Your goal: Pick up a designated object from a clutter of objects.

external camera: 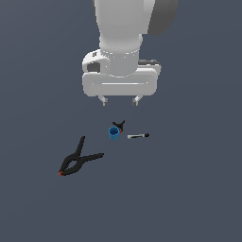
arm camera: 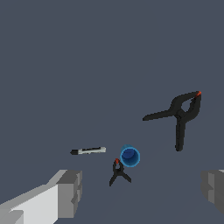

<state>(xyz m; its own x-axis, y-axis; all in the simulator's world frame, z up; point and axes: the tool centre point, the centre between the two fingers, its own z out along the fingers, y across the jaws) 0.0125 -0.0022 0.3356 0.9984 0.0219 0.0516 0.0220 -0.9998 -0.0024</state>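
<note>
The small bright blue cup (external camera: 114,133) stands upright on the dark grey floor, mouth up. It also shows in the wrist view (arm camera: 130,156). A tiny black clamp (external camera: 119,125) lies touching or almost touching the cup, on its far side. A thin black-and-white marker (external camera: 138,136) lies to the exterior view's right of the cup. A large black spring clamp (external camera: 79,158) lies to the exterior view's left and nearer. My gripper (external camera: 120,100) hangs open and empty above the floor, behind the cup. Its grey fingertips (arm camera: 70,192) frame the wrist view.
The tiny clamp (arm camera: 118,172), the marker (arm camera: 89,151) and the large clamp (arm camera: 181,114) also show in the wrist view. The large clamp has a red tip. The floor around them is plain dark grey.
</note>
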